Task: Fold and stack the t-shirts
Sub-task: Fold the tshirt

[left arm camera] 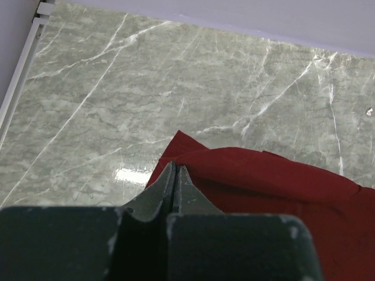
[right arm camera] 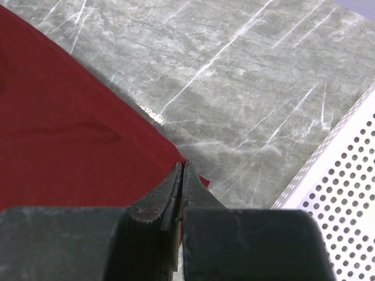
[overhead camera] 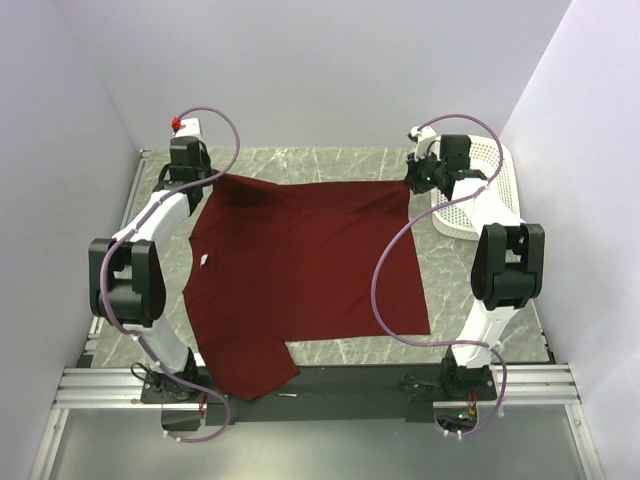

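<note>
The shirt (overhead camera: 300,270) lay spread across the middle of the desk (overhead camera: 330,160), turned sideways. Its neck and white tag (overhead camera: 204,261) pointed to the desk's left side and its hem to the right, while one sleeve (overhead camera: 250,375) spilled over the desk's near edge. The left end effector (overhead camera: 190,178) sat at the desk's far left and the right end effector (overhead camera: 418,178) at its far right, each on a far corner of the cloth. The far edge sagged a little between them. That hold looked meant to pull the shirt flat and square before a fold, probably by carrying the far edge toward the desk's near side. No fold had been made yet. In the left wrist view the fingers (left arm camera: 170,187) were pressed together with red cloth bunched right at their tips, apparently pinched. In the right wrist view the fingers (right arm camera: 173,187) were likewise pressed together, with cloth showing on both sides of the tips, so that corner seemed pinched too. A white perforated basket (overhead camera: 500,170) stood at the desk's far right corner, just beside the right end effector and clear of the cloth.
</note>
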